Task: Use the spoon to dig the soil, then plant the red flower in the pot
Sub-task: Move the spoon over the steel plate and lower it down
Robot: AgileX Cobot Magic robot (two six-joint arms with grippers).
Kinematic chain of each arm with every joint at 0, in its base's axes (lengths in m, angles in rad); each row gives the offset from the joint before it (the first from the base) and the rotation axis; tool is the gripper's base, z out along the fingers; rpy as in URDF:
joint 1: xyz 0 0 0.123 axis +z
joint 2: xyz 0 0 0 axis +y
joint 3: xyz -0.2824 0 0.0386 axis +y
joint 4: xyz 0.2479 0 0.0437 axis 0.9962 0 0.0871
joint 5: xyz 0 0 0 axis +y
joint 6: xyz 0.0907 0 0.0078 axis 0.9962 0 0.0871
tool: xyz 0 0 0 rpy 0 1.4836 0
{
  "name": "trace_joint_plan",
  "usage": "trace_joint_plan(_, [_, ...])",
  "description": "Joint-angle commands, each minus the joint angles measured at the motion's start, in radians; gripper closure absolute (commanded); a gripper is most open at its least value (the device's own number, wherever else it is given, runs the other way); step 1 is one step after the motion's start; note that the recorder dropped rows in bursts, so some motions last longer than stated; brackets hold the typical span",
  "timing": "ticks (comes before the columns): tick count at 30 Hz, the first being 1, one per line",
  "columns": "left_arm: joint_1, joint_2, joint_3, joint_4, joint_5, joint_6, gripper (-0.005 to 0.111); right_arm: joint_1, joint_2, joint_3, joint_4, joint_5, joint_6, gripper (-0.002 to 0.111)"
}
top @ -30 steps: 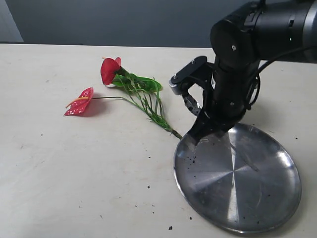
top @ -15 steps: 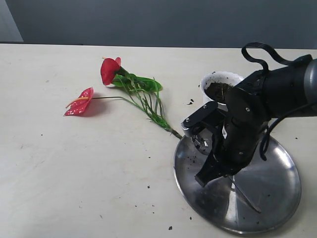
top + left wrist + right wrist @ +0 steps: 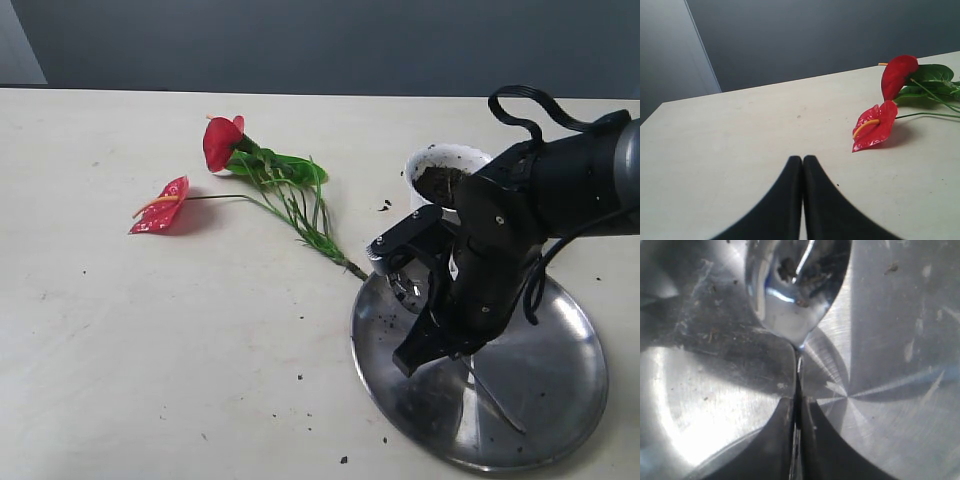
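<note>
Exterior view: right arm blocked the near side of the pot (image 3: 445,165) and part of the steel plate (image 3: 560,400); left arm out of shot here.
Hidden: spoon handle mostly buried between the right jaws; pot base behind the arm, hard to make out.
Spoon: right wrist view showed the spoon (image 3: 795,295) bowl, shiny, smeared with dark bits, lying over the plate; thin handle ran into the jaws.
Right gripper: right gripper (image 3: 797,410) jaws pinched tight on the spoon handle, almost no gap; in exterior view it (image 3: 432,345) sat low over the plate's left half.
Left gripper: left gripper (image 3: 802,167) jaws pressed together, holding nothing, above bare tabletop.
Surface: pale cream tabletop (image 3: 150,350), dotted with dark crumbs; plate scratched, reflective, some crumbs on it.
Room: plain grey wall behind; lighter panel at far left corner.
Soil: soil (image 3: 438,182) dark, heaped inside the white scalloped pot, a few crumbs just beside it on the tabletop.
Red flower: red flower (image 3: 222,142) lay flat on the tabletop, well apart from the pot, left of the plate; stem end near the plate rim. Second bloom with orange spike pointed left. Left wrist view had both blooms (image 3: 875,127), leaves cut off at the frame edge.
</note>
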Motion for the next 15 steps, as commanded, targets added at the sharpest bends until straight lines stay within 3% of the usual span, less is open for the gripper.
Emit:
trace_joint_plan(1, [-0.002, 0.005, -0.003, -0.005, -0.007, -0.005, 0.105, -0.006, -0.010, 0.004, -0.001, 0.006, 0.000, 0.109])
trace_joint_plan(6, [-0.002, 0.005, -0.003, -0.005, -0.007, -0.005, 0.105, -0.006, -0.010, 0.004, -0.003, 0.006, 0.000, 0.108])
trace_joint_plan(12, [-0.002, 0.005, -0.003, -0.005, -0.007, -0.005, 0.105, -0.006, -0.010, 0.004, -0.023, 0.007, 0.000, 0.090])
trace_joint_plan(15, [-0.002, 0.005, -0.003, -0.005, -0.007, -0.005, 0.105, -0.006, -0.010, 0.004, -0.023, 0.007, 0.000, 0.088])
